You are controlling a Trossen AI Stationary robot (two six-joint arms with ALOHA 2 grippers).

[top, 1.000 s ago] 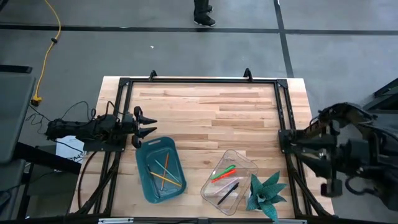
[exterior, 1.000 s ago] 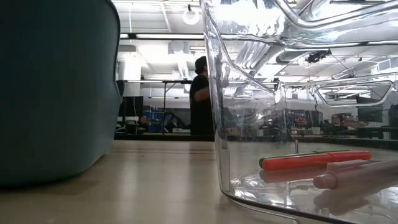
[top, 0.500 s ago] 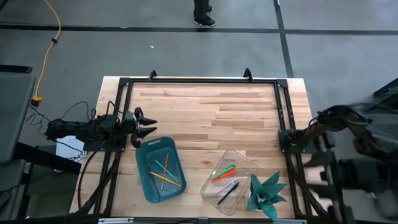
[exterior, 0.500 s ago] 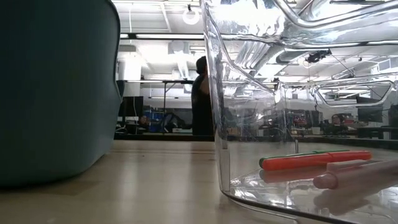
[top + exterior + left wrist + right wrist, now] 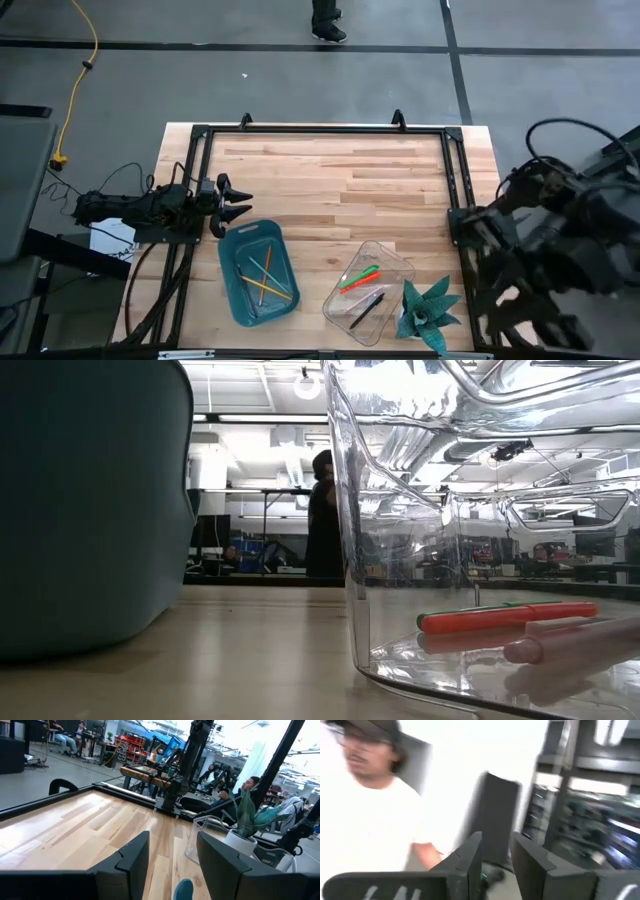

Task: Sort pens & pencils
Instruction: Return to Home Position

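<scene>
The pencils [image 5: 265, 280], thin yellow and orange sticks, lie crossed on the floor of a teal tray [image 5: 236, 290]. The pens lie in a clear tray [image 5: 395, 262]: a green pen [image 5: 359, 273], a red-orange pen [image 5: 356, 283] and a black pen [image 5: 366, 310]. In the low view the red-orange pen [image 5: 505, 618] rests on the clear tray's floor. My left gripper [image 5: 240, 204] hovers open just beyond the teal tray's far left corner; in its wrist view my left gripper [image 5: 172, 860] is empty. My right gripper [image 5: 497, 862] is partly shut and empty, off the table's right edge.
A potted green plant [image 5: 428, 312] stands by the clear tray at the table's near right corner. A black frame [image 5: 320, 130] runs around the table. A person in a white shirt [image 5: 365, 820] is close in front of the right wrist camera. Bare wood [image 5: 340, 180] fills the far half.
My right arm has swung about beyond the table's right edge, changing its pose from frame to frame. In the low view the person in the room has turned on the spot. The trays, pens and pencils have stayed where they were.
</scene>
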